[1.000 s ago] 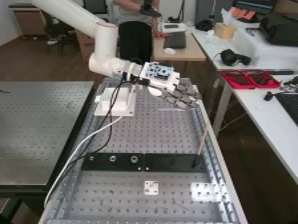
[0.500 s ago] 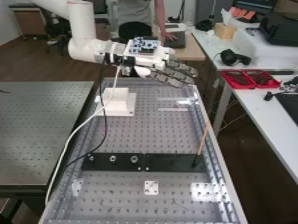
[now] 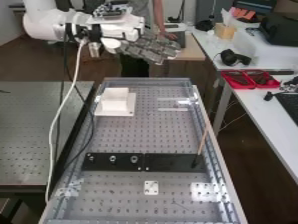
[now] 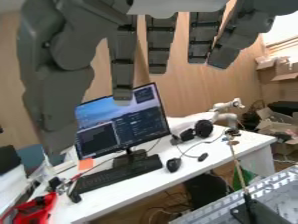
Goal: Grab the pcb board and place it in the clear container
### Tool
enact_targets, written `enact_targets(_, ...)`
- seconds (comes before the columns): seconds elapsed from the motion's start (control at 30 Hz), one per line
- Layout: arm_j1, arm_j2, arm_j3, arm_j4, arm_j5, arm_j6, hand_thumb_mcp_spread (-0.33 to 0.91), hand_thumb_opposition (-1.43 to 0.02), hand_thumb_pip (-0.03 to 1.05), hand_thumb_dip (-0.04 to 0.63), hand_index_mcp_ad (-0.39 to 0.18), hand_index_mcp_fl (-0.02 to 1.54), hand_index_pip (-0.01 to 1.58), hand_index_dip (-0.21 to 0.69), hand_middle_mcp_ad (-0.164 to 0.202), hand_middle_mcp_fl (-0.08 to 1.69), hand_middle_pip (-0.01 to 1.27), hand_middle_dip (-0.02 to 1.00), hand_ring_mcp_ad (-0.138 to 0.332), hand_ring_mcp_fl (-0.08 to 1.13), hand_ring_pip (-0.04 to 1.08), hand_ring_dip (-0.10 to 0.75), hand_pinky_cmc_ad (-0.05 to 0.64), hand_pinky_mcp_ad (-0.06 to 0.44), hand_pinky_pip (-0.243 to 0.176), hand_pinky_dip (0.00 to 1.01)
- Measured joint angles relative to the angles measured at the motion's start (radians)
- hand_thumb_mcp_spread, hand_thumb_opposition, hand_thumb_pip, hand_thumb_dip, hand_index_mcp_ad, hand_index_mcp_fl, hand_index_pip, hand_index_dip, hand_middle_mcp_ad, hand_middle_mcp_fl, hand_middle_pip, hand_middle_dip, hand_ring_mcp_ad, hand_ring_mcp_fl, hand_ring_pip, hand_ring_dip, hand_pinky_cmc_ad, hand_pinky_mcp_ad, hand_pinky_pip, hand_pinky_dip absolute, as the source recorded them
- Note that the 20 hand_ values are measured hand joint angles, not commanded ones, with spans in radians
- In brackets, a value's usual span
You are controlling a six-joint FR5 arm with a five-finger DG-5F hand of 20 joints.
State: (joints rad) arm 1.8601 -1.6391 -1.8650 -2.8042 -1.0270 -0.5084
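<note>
The hand (image 3: 151,49) is high beyond the bench's far end in the high view, its palm side below the white wrist housing. Its fingers are straight and spread, with nothing between them. In the wrist view the dark grey fingers of the hand (image 4: 161,45) hang loosely, with the thumb at one side. A clear, low container (image 3: 174,104) with bright edges lies on the perforated bench near its far right corner, apart from the hand.
A white block on a plate (image 3: 115,102) stands at the bench's far left. Black plates (image 3: 176,162) cross the middle, with a thin upright stick (image 3: 203,137) at their right end. A small white plate (image 3: 151,188) lies nearer. Red trays (image 3: 249,79) rest on the side table.
The arm and hand have risen and drawn back leftward, away from the bench. The clear container and the white block, partly covered earlier, are now uncovered.
</note>
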Motion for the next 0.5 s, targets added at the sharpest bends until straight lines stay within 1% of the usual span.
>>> enact_targets(0.07,-0.013,0.019,-0.006,-0.021,-0.022,-0.017,0.50,-0.73,0.29,0.183,-0.136,0.53,0.12,0.328,0.026,0.11,0.13,0.17,0.176,0.02,0.10,0.058,0.298,0.143,-0.047,0.26)
enact_targets(0.23,-0.022,0.058,-0.019,-0.023,-0.025,-0.062,0.50,-0.73,0.29,0.183,-0.136,0.55,0.10,0.328,0.026,0.11,0.13,0.17,0.176,0.01,0.10,0.058,0.298,0.152,-0.044,0.26)
enact_targets(0.37,-0.027,0.078,-0.031,-0.019,-0.033,-0.071,0.50,-0.73,0.29,0.182,-0.136,0.55,0.10,0.323,0.028,0.12,0.13,0.17,0.180,0.01,0.10,0.058,0.298,0.150,-0.044,0.26)
enact_targets(0.4,-0.027,0.080,-0.032,-0.021,-0.035,-0.071,0.50,-0.73,0.29,0.182,-0.136,0.55,0.10,0.333,0.028,0.12,0.13,0.17,0.182,0.01,0.10,0.058,0.298,0.150,-0.044,0.26)
enact_targets(0.43,-0.028,0.081,-0.033,-0.022,-0.038,-0.070,0.50,-0.73,0.29,0.180,-0.136,0.55,0.10,0.333,0.028,0.12,0.13,0.17,0.182,0.01,0.10,0.058,0.298,0.166,-0.044,0.26)
enact_targets(0.47,-0.030,0.085,-0.035,-0.023,-0.043,-0.070,0.50,-0.73,0.29,0.183,-0.136,0.55,0.10,0.333,0.028,0.12,0.13,0.17,0.182,0.01,0.10,0.058,0.298,0.162,-0.044,0.26)
enact_targets(0.5,-0.031,0.086,-0.036,-0.023,-0.046,-0.070,0.50,-0.73,0.29,0.183,-0.136,0.55,0.10,0.333,0.028,0.12,0.13,0.17,0.182,0.01,0.10,0.058,0.298,0.173,-0.044,0.26)
